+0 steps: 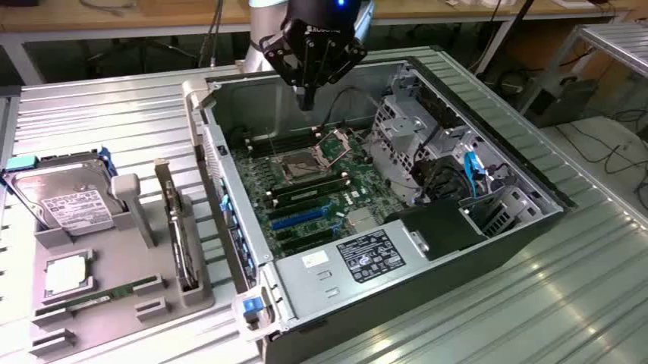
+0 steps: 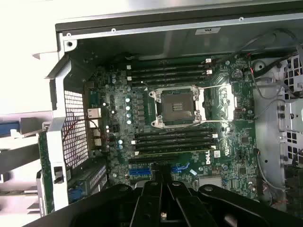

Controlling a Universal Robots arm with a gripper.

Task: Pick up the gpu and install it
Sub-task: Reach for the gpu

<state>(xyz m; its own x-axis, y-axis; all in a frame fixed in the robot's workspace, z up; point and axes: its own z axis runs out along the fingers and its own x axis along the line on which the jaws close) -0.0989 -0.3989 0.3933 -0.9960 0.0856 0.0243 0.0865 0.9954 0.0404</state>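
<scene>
Two fingers [image 1: 306,97]: pressed together, holding nothing, hanging over the open computer case [image 1: 218,163].
Gpu [image 1: 182,235]: upright in the grey holder [image 1: 127,262], well apart from the fingers, outside the case.
Grasp: probably best squarely on its top edge, then lifted straight up.
In the way: the case wall stands between fingers and gpu; the hard drive [image 1: 66,201] sits beyond it.

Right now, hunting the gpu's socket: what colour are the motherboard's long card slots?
Blue: the card slots show it best in the exterior view.
</scene>
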